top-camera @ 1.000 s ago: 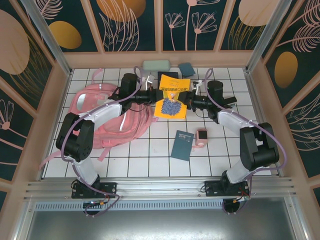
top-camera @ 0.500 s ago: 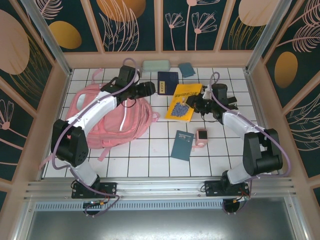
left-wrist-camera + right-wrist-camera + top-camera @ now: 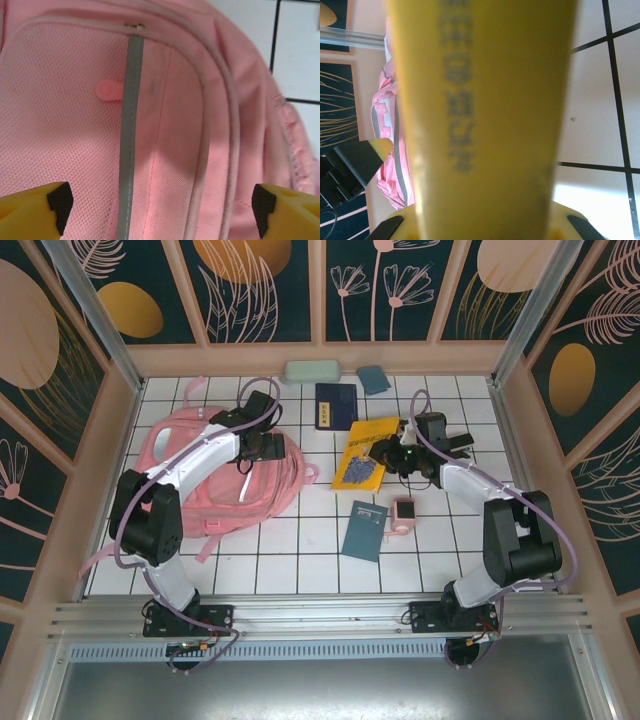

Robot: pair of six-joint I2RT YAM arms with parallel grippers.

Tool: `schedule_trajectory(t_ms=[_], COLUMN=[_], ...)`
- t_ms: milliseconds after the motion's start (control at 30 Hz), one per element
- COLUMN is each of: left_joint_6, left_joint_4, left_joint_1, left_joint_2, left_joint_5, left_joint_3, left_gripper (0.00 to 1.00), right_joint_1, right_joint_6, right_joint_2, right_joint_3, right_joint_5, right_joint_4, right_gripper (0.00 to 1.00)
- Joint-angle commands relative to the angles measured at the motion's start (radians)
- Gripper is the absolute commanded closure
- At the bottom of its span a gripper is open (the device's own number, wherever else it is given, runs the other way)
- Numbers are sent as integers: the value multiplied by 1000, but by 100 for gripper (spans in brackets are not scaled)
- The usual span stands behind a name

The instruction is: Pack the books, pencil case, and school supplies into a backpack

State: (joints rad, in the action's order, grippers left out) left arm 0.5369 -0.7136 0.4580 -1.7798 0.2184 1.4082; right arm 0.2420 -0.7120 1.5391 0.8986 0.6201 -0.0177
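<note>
A: Two grippers, two jobs? What's the left gripper [image 3: 272,447] doing at the backpack [image 3: 180,455]?

B: Hovering over its front pocket, jaws spread wide, nothing between them. Wrist cam has the grey strip [image 3: 131,125] and a pink zip tab [image 3: 107,91] right under it. My guess: it's set to pinch fabric or a zip, since I see no open mouth on the bag yet.

A: And the right gripper [image 3: 385,452]?

B: Clamped on the yellow book [image 3: 358,455], gripping the edge furthest from the backpack. Book sits just right of the bag, free edge aimed at it, prob. so it can slide in edge-first once there's an opening. Can't tell if that free edge rests on the worktop [image 3: 300,560] or hangs clear.

A: Rest of the stuff?

B: All right of the backpack, untouched. Toward the far wall: navy book [image 3: 335,405], pencil case [image 3: 312,371], small teal pad [image 3: 373,378]. Nearer the arm bases: dark teal book [image 3: 364,530] and pink cube [image 3: 404,512]. Spread out, not stacked, so each can be picked w/o disturbing the others.

A: Progress?

B: Early, I'd say — nothing visibly inside.
</note>
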Motion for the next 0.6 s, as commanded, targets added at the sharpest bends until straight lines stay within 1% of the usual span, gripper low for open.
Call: schedule_trajectory(t_ms=[0, 100, 233, 367, 433, 500, 533, 567], left_joint_6=[-38, -44, -49, -61, -67, -72, -73, -74], left_joint_4=[-28, -23, 10, 35, 40, 51, 60, 72], left_joint_1=[8, 8, 12, 21, 22, 22, 22, 21], left_joint_2=[-23, -32, -42, -66, -88, -106, -109, -106], left_joint_5=[32, 32, -10, 14, 29, 38, 43, 50], left_joint_3=[-19, -41, -78, -104, -110, -112, -113, -116], left_gripper=[8, 9, 13, 15, 18, 25, 31, 40], right_joint_1=[3, 3, 2, 2, 2, 2, 3, 2], right_joint_6=[23, 23, 24, 23, 21, 19, 17, 18], right_joint_2=[2, 2, 6, 8, 8, 11, 12, 11], right_joint_3=[34, 30, 30, 27, 22, 19, 17, 17], right_joint_5=[12, 13, 16, 20, 20, 21, 23, 23], right_joint_4=[28, 32, 33, 38, 45, 49, 50, 52], right_gripper=[100, 100, 100, 100, 100, 100, 100, 100])
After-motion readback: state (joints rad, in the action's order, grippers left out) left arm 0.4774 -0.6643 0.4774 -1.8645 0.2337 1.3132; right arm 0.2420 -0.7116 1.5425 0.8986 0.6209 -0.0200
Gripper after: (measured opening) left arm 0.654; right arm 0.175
